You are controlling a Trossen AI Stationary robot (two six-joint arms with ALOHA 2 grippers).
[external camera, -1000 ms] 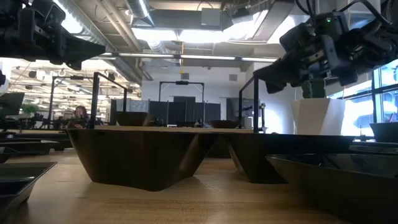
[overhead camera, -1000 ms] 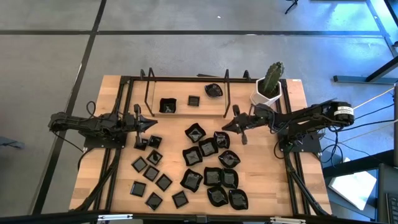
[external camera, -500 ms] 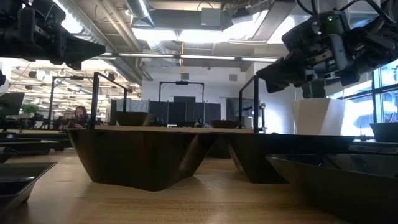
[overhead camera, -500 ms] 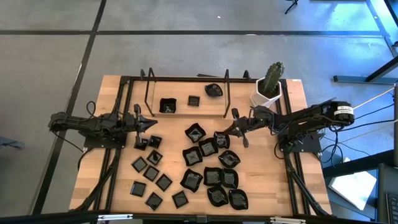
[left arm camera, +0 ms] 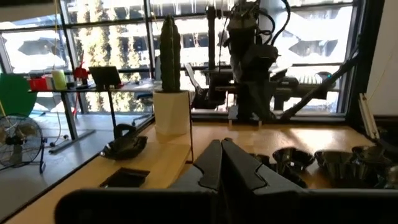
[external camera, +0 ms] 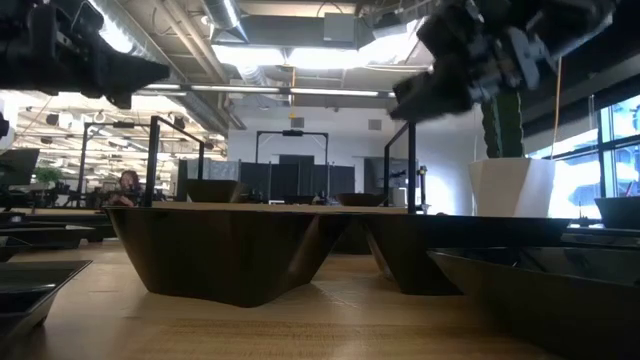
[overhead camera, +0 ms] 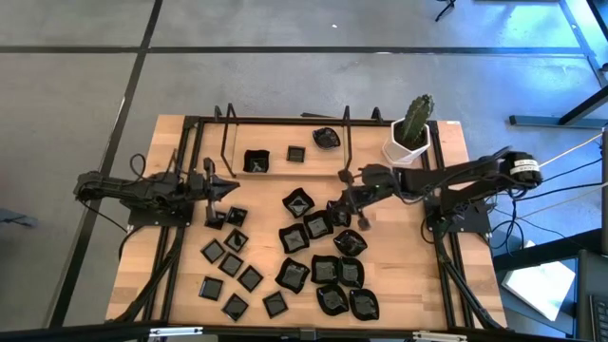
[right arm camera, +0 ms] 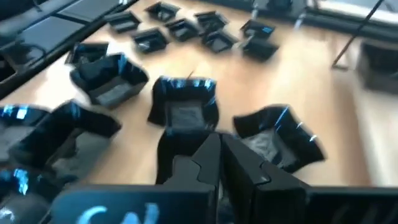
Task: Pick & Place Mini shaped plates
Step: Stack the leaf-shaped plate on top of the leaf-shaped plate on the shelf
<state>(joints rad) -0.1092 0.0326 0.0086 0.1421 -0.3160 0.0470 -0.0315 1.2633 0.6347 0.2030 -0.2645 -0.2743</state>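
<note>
Right gripper (overhead camera: 345,204): reaching out over the near-centre cluster of dishes, above the wooden table (overhead camera: 142,275); in its own wrist view the two fingers (right arm camera: 205,155) lie pressed together, holding nothing.
Nearest dish (right arm camera: 184,106): a raised-rim square plate, sitting just ahead of and below the fingertips in the right wrist view; in the high view I take it for one of the dishes right under the gripper (overhead camera: 339,213), though which one exactly I cannot tell.
Relation that matters: the plate lies almost straight beneath the right gripper, so the approach looks mostly downward; being square, it has no long axis to line up with.
Nearer arm: the right one, clearly; the left gripper (overhead camera: 226,190) waits well apart at the left side of the table, fingers (left arm camera: 219,163) closed together and empty.
Look of the plates: glossy black, light glinting on the rims; small flat squares (overhead camera: 250,277) spread to the left, bigger rimmed and wavy ones (overhead camera: 350,242) packed close on the right.
Already placed, by my guess: three dishes (overhead camera: 256,161) sit apart within the black frame (overhead camera: 285,120) at the far edge.
Beside them: a cactus in a white pot (overhead camera: 410,138).
</note>
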